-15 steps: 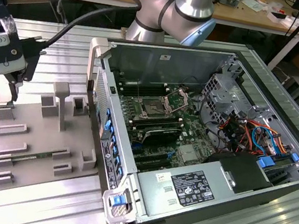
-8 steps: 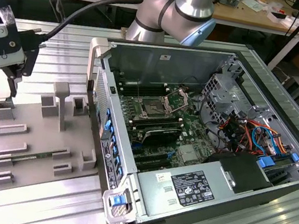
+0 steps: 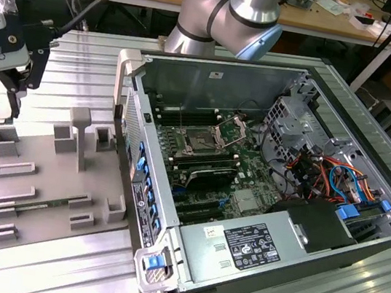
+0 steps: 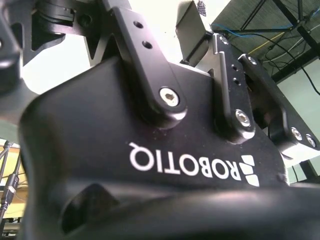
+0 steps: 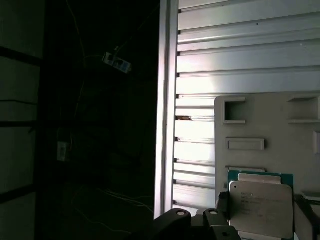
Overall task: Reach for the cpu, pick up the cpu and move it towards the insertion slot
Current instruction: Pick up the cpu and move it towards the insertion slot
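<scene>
Arm: grey-and-blue jointed robot arm enters at the top centre of the exterior view and reaches toward the upper left of the frame.

Pincer: black two-fingered unit. In the first wrist view its fingers sit against two opposite edges of the cpu, a small flat square chip with a silvery-white metal top and a thin greenish rim. I read this as clamped on the chip, held flat with the metal face toward the camera. An edge grip makes sense, as it keeps the pads off the underside.

Location of cpu: at the pincer, in the upper left of the exterior view, near the far left corner of the pale grey moulded fixture tray. The tray lies on the ribbed aluminium surface. Its raised pockets and posts look meant to locate parts at known positions for pickup.

Insertion slot: square socket with a dark centre and a silver frame, its hinged bracket standing open, set in the green board. It sits inside the open grey metal computer case, centre of the exterior view. The raised bracket leaves the socket open from above. The slot is well apart from the chip, with the case wall between them.

Status, as judged: the chip is in the grip, and the carry toward the slot is barely advanced.
</scene>
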Motion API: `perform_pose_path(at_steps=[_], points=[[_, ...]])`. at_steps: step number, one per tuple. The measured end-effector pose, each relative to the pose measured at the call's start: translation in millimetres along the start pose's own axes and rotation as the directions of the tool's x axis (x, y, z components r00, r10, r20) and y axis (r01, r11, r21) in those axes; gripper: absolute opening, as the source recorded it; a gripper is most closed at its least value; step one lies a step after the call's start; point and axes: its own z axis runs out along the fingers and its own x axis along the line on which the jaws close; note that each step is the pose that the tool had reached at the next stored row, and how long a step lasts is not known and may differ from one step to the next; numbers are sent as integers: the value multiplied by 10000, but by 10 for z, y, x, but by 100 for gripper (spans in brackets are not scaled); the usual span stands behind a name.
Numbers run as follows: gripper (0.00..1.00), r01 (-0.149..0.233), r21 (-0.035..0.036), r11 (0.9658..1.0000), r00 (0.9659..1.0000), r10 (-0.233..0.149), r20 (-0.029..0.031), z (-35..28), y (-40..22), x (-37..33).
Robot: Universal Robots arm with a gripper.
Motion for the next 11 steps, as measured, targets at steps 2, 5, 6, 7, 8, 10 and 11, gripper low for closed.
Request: perform_pose_path(at_steps=[2,5,6,7,8,10,11], points=[[54,1,0,10000,10000,-1,0,-39,0,0],[54,0,0,10000,10000,0,1,-82,-1,0],[54,1,0,10000,10000,-1,0,-105,-1,0],[54,0,-1,10000,10000,0,1,-116,-1,1],[54,0,-1,10000,10000,0,1,-127,-1,0],[54,0,0,10000,10000,0,0,-148,-1,1],[54,0,-1,10000,10000,0,1,-166,-1,1]])
